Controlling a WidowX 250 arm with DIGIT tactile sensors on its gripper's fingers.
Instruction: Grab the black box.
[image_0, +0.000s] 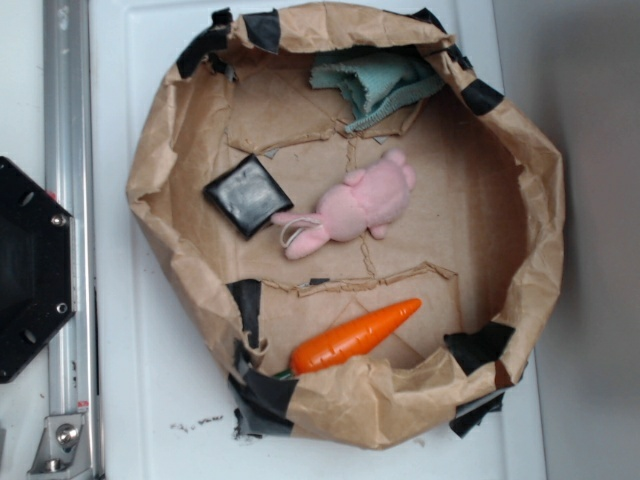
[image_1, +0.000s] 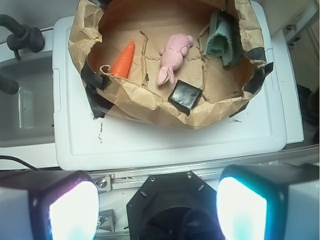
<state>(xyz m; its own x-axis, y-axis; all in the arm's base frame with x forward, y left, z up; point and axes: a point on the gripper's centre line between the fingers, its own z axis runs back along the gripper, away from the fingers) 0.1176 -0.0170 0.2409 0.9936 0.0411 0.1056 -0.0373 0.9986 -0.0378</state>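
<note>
Black box is lying flat in paper nest, touching pink bunny's ear; gripper is hovering well apart, jaws spread.

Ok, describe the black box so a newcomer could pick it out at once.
Find the brown paper basin on the white surface. Inside it lie a pink plush bunny, an orange carrot and a teal cloth. The black box sits beside the bunny's ears: small, flat, square and glossy, unlike the black tape patches on the rim.
</note>
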